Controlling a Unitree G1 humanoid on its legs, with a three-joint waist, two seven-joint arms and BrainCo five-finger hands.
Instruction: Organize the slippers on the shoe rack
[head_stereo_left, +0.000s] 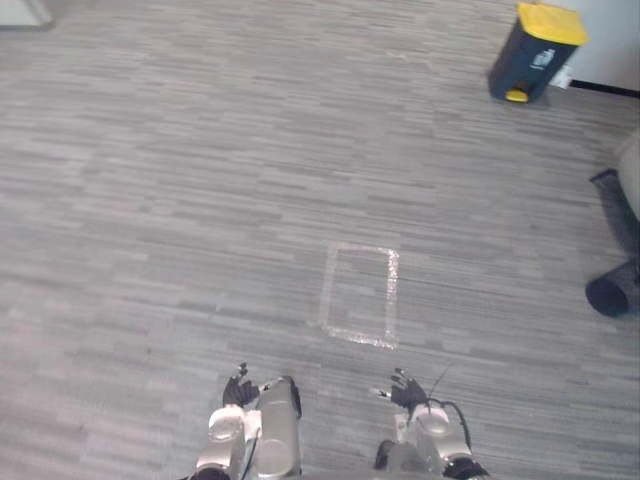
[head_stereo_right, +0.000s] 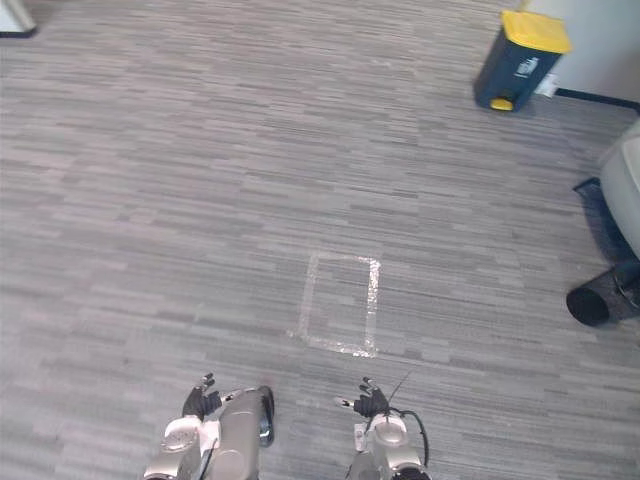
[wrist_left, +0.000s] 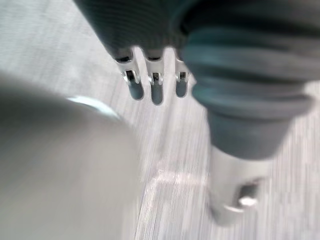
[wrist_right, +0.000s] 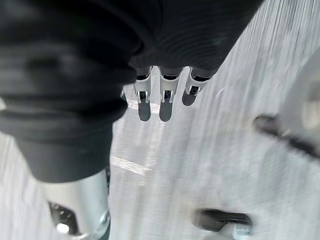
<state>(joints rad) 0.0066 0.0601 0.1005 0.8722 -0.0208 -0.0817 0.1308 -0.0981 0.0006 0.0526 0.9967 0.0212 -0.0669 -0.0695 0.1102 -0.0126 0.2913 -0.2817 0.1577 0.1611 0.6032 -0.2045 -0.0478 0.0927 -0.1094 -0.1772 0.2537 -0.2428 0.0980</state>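
Note:
Both hands hang low at the near edge of the grey carpet floor (head_stereo_left: 200, 200). My left hand (head_stereo_left: 240, 392) is at the lower left, its fingers (wrist_left: 156, 87) straight and holding nothing, the thumb (wrist_left: 235, 195) standing apart. At the lower right, my right hand (head_stereo_left: 410, 392) is empty too, with straight fingers (wrist_right: 162, 100) and the thumb (wrist_right: 80, 210) off to one side. Only bare carpet lies under both hands.
A rectangle of pale tape (head_stereo_left: 360, 295) marks the carpet just ahead of the hands. A dark bin with a yellow lid (head_stereo_left: 535, 50) stands at the far right by a wall. A dark tube-like object (head_stereo_left: 612, 290) lies at the right edge.

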